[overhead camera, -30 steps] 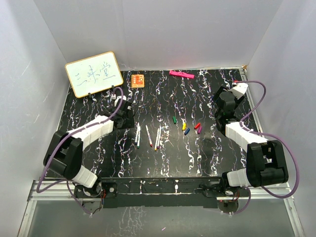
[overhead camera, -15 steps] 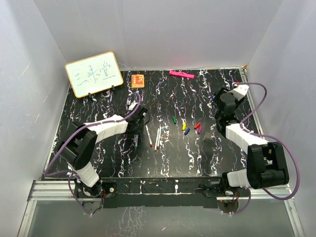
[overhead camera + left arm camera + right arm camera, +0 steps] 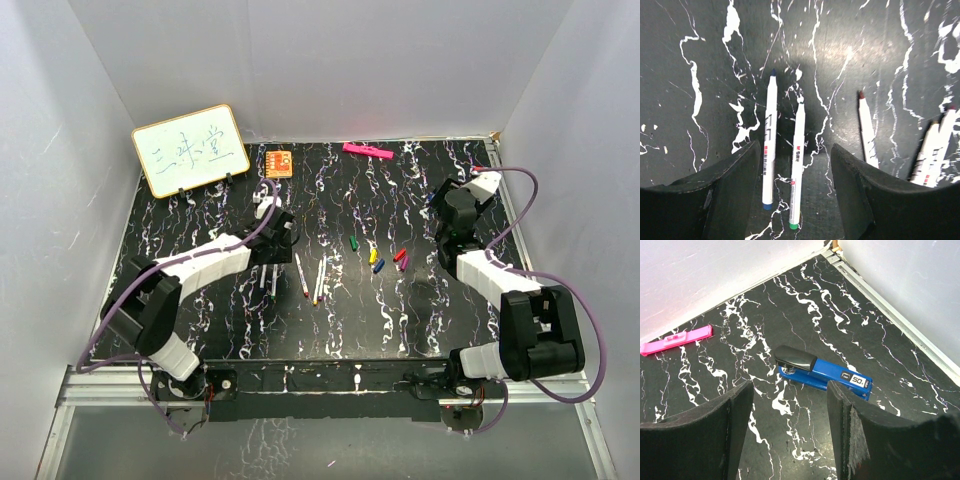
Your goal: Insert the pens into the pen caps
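Several white pens lie side by side at the table's middle. In the left wrist view a blue-ended pen and a green-ended pen lie between the jaws of my open left gripper, which hovers over them without touching. A red-tipped pen and two more pens lie to their right. From above, the left gripper sits over the leftmost pens. The green, yellow, blue, red and purple caps lie right of the pens. My right gripper is open and empty at the back right.
A blue stapler lies just beyond the right gripper's jaws. A flat pink bar lies at the back wall, also in the right wrist view. A whiteboard and a small orange item stand at the back left.
My left arm has moved slightly right to above the two leftmost pens. The right arm has barely moved.
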You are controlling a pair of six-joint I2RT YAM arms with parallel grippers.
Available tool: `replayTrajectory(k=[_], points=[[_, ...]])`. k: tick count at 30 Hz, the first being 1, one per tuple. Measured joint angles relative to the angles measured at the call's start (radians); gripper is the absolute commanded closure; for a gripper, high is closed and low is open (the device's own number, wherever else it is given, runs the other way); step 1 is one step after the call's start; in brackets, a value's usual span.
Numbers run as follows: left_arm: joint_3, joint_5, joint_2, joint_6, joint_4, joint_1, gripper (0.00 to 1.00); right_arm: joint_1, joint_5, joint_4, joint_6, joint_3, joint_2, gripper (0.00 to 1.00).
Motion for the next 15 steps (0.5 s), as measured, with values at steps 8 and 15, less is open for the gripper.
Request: replayTrajectory(k=[8,15], points=[[-0.016,-0.084,-0.055,-0.002,0.005,0.000,0.45,0.000,-0.034,-0.003,0.000,0.000,0.035,0.44],[-0.027,-0.141,-0.040,-0.005,-0.026,0.000,0.46,0.000,-0.063,-0.006,0.000,0.000,0.039,0.46]])
